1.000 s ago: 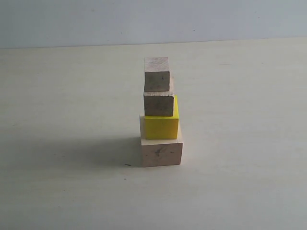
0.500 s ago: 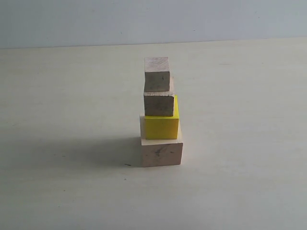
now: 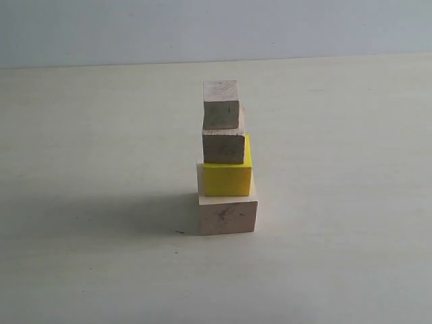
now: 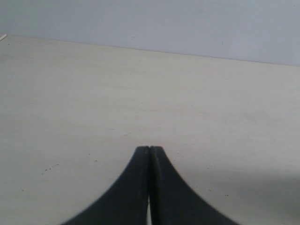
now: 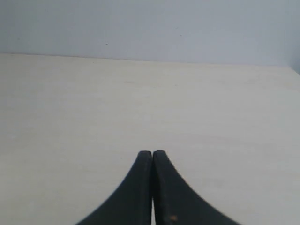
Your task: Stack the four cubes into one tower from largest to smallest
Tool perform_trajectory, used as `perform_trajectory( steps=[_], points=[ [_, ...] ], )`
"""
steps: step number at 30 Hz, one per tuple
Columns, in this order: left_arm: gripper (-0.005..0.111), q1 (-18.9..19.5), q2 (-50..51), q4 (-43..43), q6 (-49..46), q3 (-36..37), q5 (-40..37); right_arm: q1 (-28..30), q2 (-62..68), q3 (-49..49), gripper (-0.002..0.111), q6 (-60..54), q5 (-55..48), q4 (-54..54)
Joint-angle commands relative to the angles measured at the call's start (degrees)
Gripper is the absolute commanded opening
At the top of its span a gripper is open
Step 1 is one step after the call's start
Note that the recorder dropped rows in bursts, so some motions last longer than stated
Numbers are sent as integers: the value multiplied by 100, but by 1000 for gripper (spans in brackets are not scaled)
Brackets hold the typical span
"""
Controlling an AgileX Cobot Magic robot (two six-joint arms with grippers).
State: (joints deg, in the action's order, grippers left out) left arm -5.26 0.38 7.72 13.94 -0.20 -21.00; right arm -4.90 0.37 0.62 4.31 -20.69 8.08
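In the exterior view a tower of four cubes stands mid-table. The large pale wood cube (image 3: pixel 227 214) is at the bottom, the bright yellow cube (image 3: pixel 227 178) sits on it, the medium wood cube (image 3: pixel 223 146) is above that, and the small wood cube (image 3: pixel 221 105) is on top. Neither arm shows in the exterior view. My left gripper (image 4: pixel 149 149) is shut with nothing between its black fingers, over bare table. My right gripper (image 5: pixel 152 153) is also shut on nothing. No cube appears in either wrist view.
The pale wooden table (image 3: pixel 94 135) runs back to a light grey wall (image 3: pixel 202 27). The tower casts a shadow to its left. A small dark speck (image 3: pixel 179 233) lies beside the bottom cube.
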Motion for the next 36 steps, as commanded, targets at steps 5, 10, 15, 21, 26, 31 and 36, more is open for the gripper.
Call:
perform_trajectory(
  steps=[5,10,15,21,26,31,36],
  points=[
    [0,16,-38,-35,-1,20,31,22,-37,-62,0,-10,108,2],
    [0,16,-38,-35,-1,20,31,22,-37,-62,0,22,106,2],
    [0,16,-38,-35,-1,20,31,22,-37,-62,0,22,106,2],
    [0,16,-38,-35,-1,20,31,22,-37,-62,0,21,96,2],
    [0,16,-38,-35,-1,20,31,22,-37,-62,0,21,96,2],
    [0,16,-38,-35,-1,20,31,22,-37,-62,0,21,96,2],
    [0,16,-38,-35,-1,20,31,22,-37,-62,0,21,96,2]
  ],
)
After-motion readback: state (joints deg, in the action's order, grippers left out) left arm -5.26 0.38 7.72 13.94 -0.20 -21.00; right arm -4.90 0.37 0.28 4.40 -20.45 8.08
